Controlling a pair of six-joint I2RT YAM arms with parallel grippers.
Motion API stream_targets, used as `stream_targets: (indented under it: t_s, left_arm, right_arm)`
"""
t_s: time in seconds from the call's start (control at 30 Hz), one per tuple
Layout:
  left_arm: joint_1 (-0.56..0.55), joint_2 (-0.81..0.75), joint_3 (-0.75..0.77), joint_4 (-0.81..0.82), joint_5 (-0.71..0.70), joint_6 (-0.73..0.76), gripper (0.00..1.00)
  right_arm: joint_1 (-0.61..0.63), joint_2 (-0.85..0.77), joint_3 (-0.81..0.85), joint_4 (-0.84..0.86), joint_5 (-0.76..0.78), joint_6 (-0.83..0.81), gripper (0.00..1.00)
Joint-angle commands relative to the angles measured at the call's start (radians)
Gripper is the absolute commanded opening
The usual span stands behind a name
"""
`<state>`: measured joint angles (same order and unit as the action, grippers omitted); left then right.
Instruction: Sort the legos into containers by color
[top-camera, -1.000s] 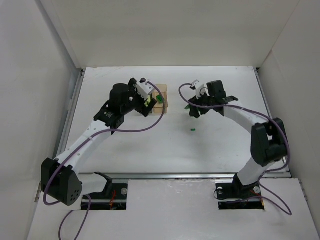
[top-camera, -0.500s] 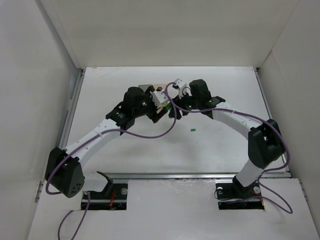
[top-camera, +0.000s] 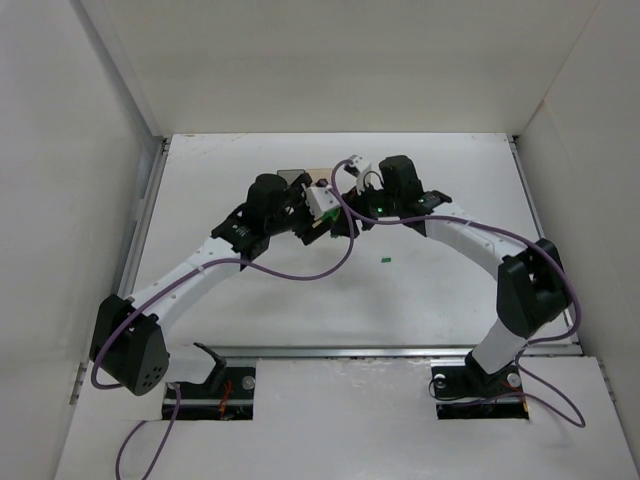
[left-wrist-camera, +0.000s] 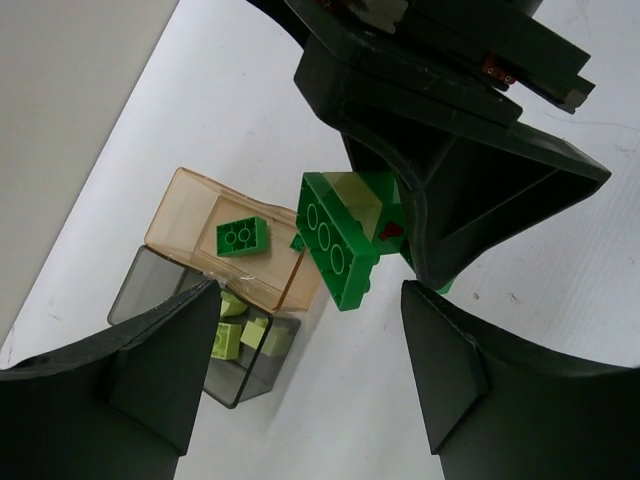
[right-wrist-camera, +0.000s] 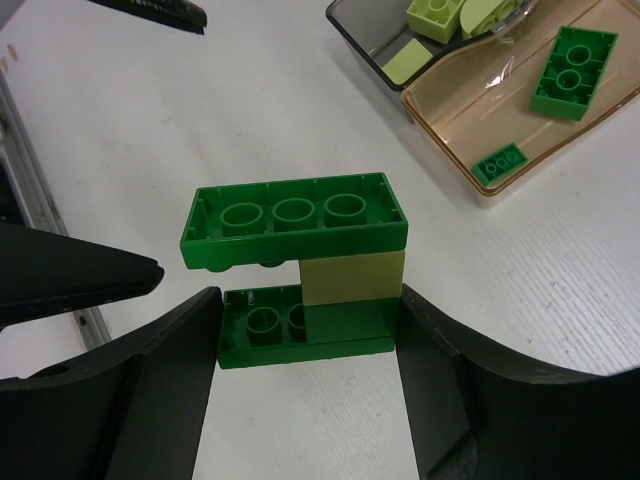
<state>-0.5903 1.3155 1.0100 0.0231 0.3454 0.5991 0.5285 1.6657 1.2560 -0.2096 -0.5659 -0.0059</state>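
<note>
My right gripper (right-wrist-camera: 305, 320) is shut on a lego stack (right-wrist-camera: 295, 215): a green brick below, a pale yellow brick (right-wrist-camera: 352, 278) in the middle, a green plate on top. My left gripper (left-wrist-camera: 310, 370) is open and empty, facing that stack (left-wrist-camera: 340, 245) just ahead of its fingers (left-wrist-camera: 450, 370). The amber container (left-wrist-camera: 185, 215) holds green legos (left-wrist-camera: 243, 236), and the smoky grey container (left-wrist-camera: 150, 290) joined to it holds pale yellow ones (left-wrist-camera: 245, 335). From above, both grippers (top-camera: 335, 215) meet just in front of the partly hidden containers (top-camera: 295, 177).
A tiny loose green lego (top-camera: 385, 261) lies on the white table to the right of the grippers. In the right wrist view the amber container (right-wrist-camera: 470, 120) and grey container (right-wrist-camera: 365, 40) sit at the upper right. White walls enclose the table.
The left gripper has moved right, away from the containers. The right gripper has moved left with the stack until the two meet. Little has moved in the last half second.
</note>
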Motion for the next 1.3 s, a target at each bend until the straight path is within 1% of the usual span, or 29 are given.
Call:
stream_targets:
  t_s: [0.0, 0.07, 0.1, 0.17, 0.53, 0.6, 0.67, 0.73, 0.77, 0.8, 0.83, 0.87, 0.93, 1.0, 1.07, 1.1, 1.17, 1.27]
  left_arm:
    - [-0.008, -0.019, 0.007, 0.0, 0.029, 0.033, 0.69]
    - [-0.008, -0.019, 0.007, 0.0, 0.018, 0.033, 0.66]
    - [-0.008, -0.019, 0.007, 0.0, 0.018, 0.033, 0.59]
    - [-0.008, -0.019, 0.007, 0.009, 0.018, 0.024, 0.55]
    - [-0.008, -0.01, -0.002, 0.02, 0.027, 0.013, 0.53]
    - [-0.008, -0.01, -0.002, 0.032, 0.027, -0.011, 0.41]
    - [-0.008, -0.01, -0.002, 0.046, 0.018, -0.021, 0.26]
    - [-0.008, -0.01, -0.002, 0.046, 0.018, -0.021, 0.2]
    - [-0.008, -0.01, -0.002, 0.046, 0.018, -0.021, 0.15]
    - [-0.008, -0.01, -0.002, 0.046, 0.004, -0.021, 0.02]
    - [-0.008, -0.01, -0.002, 0.046, -0.021, -0.034, 0.0]
    - [-0.008, -0.01, -0.002, 0.06, -0.038, -0.045, 0.0]
    - [-0.008, -0.01, -0.002, 0.073, -0.083, -0.076, 0.0]
    - [-0.008, -0.01, -0.02, 0.095, -0.182, -0.113, 0.0]
    - [0.026, -0.01, -0.03, 0.13, -0.28, -0.182, 0.0]
    - [0.043, -0.01, -0.03, 0.141, -0.299, -0.208, 0.0]
    - [0.064, -0.01, -0.021, 0.159, -0.333, -0.277, 0.0]
    - [0.087, -0.01, 0.002, 0.159, -0.319, -0.318, 0.0]
  right_arm:
    - [-0.001, -0.052, 0.049, 0.056, -0.045, 0.018, 0.42]
    - [-0.001, -0.061, 0.049, 0.056, -0.058, 0.018, 0.42]
    - [-0.001, -0.061, 0.049, 0.056, -0.058, 0.018, 0.41]
    - [-0.001, -0.061, 0.049, 0.056, -0.058, 0.018, 0.41]
    - [0.018, -0.07, 0.068, 0.056, -0.069, 0.029, 0.41]
    - [0.018, -0.07, 0.077, 0.056, -0.08, 0.029, 0.41]
    - [0.027, -0.07, 0.077, 0.056, -0.08, 0.029, 0.4]
    - [0.027, -0.07, 0.077, 0.056, -0.089, 0.029, 0.38]
    - [0.027, -0.07, 0.077, 0.056, -0.089, 0.029, 0.37]
    - [0.027, -0.079, 0.077, 0.056, -0.089, 0.029, 0.37]
    - [0.027, -0.08, 0.077, 0.056, -0.089, 0.029, 0.36]
    - [0.027, -0.08, 0.077, 0.056, -0.08, 0.029, 0.32]
    - [0.027, -0.08, 0.057, 0.056, -0.08, 0.04, 0.3]
    - [0.027, -0.08, 0.046, 0.056, -0.08, 0.058, 0.25]
    - [0.027, -0.06, 0.023, 0.047, -0.08, 0.072, 0.24]
    - [0.027, -0.06, 0.013, 0.047, -0.071, 0.084, 0.22]
    - [0.027, -0.051, -0.02, 0.047, -0.071, 0.095, 0.22]
    - [0.027, -0.032, -0.046, 0.047, -0.049, 0.095, 0.22]
